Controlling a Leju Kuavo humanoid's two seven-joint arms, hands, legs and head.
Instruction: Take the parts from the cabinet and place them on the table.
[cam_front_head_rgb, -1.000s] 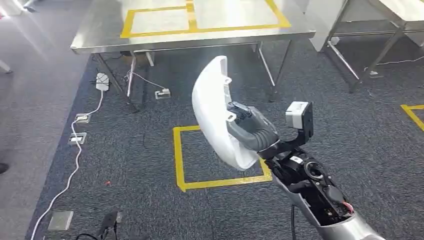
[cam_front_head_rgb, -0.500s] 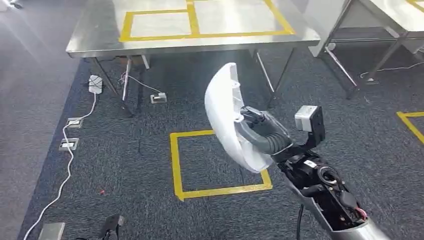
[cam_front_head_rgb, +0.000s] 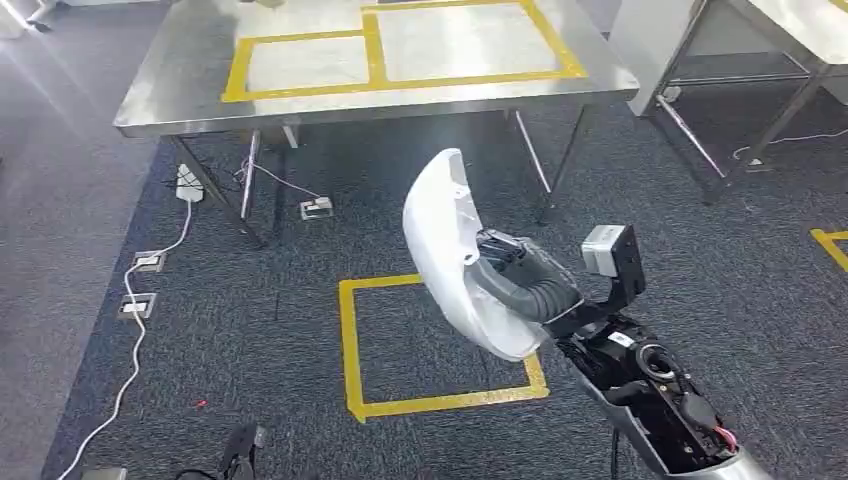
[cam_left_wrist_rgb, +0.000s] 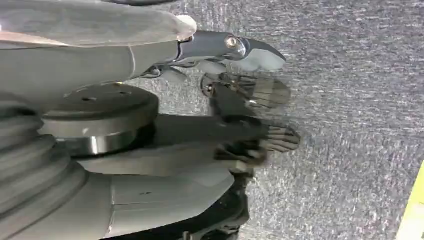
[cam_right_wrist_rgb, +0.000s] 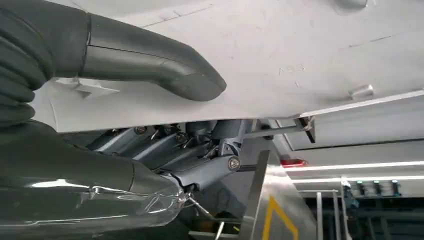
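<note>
White curved shell part (cam_front_head_rgb: 450, 255), gripped by the right hand (cam_front_head_rgb: 515, 275), should be carried level to the steel table (cam_front_head_rgb: 180, 95); left hand (cam_left_wrist_rgb: 245, 95) hangs empty, fingers apart.

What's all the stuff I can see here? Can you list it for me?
Curved shell part: one, white, held up in the air above the carpet.
Steel table: one, silver with yellow tape rectangles on top, straight ahead.
Second steel table: one, silver, far right.
Yellow tape square: one, on the carpet below the part.
Yellow tape corner: one, on the carpet at the right edge.
White cable: one, running across the floor past floor sockets on the left.
Carpet: dark grey, under everything.
Right hand: grey, grips the shell part.
Left hand: grey, hangs over the carpet, holding nothing.
</note>
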